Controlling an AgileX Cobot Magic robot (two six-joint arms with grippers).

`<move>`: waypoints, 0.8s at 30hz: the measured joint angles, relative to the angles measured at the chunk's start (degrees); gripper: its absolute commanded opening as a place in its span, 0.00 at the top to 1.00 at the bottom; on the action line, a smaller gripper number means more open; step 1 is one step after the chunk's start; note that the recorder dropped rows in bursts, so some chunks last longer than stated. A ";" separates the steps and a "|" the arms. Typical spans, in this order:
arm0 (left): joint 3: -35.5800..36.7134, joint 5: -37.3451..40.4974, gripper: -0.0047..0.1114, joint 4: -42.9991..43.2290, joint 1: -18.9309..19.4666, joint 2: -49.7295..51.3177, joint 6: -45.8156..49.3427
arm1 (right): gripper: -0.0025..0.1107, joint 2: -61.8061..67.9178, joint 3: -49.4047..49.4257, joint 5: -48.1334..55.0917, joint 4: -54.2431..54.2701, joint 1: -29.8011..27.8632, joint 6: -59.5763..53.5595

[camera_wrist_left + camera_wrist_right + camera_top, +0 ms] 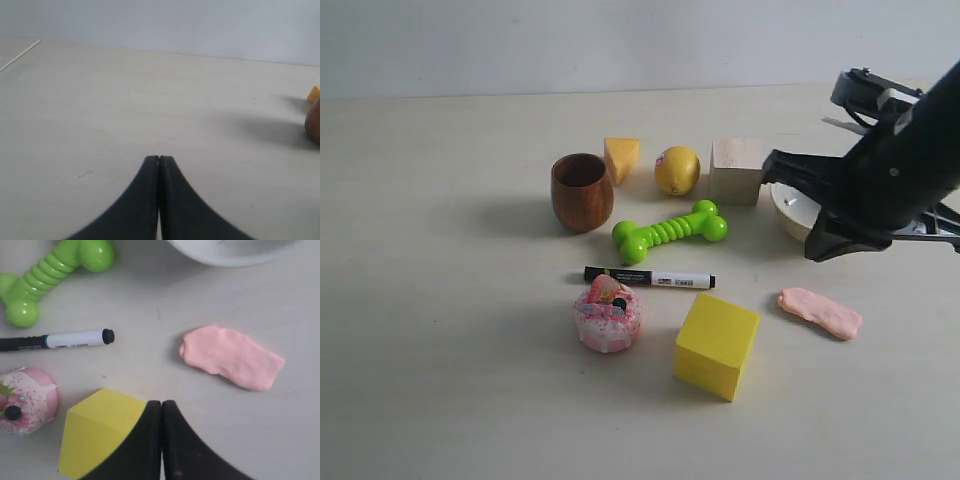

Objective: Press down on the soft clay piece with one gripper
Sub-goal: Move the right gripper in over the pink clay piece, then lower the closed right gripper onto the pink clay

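Note:
The soft clay piece (820, 312), a flat salmon-pink blob, lies on the table at the right, in front of the bowl. In the right wrist view the soft clay piece (231, 356) lies ahead of the fingertips, apart from them. My right gripper (812, 252) hangs above the table, up and to the left of the clay, not touching it. Its jaws (161, 404) are shut on nothing. My left gripper (159, 159) is also shut and empty over bare table; it is outside the exterior view.
A yellow cube (717, 345) stands left of the clay, with a marker (650, 277) and a pink frosted cake toy (607, 315) further left. Behind are a green bone toy (670, 232), wooden cup (582, 190), cheese wedge (621, 157), lemon (677, 170), wooden block (737, 170) and white bowl (790, 210).

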 measured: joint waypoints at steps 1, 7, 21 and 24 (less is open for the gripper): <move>0.00 0.00 0.96 0.00 0.00 0.00 0.00 | 0.98 1.25 -1.45 1.18 -1.60 0.82 1.97; 0.00 0.00 0.96 0.00 0.00 0.00 0.00 | 0.98 7.59 -6.07 5.64 -6.58 3.83 11.13; 0.00 0.00 0.96 0.00 0.00 0.00 0.00 | 0.98 10.74 -6.07 10.40 -11.72 3.85 23.53; 0.00 0.00 0.96 0.00 0.00 0.00 0.00 | 0.98 10.74 -6.07 10.79 -12.12 3.14 23.82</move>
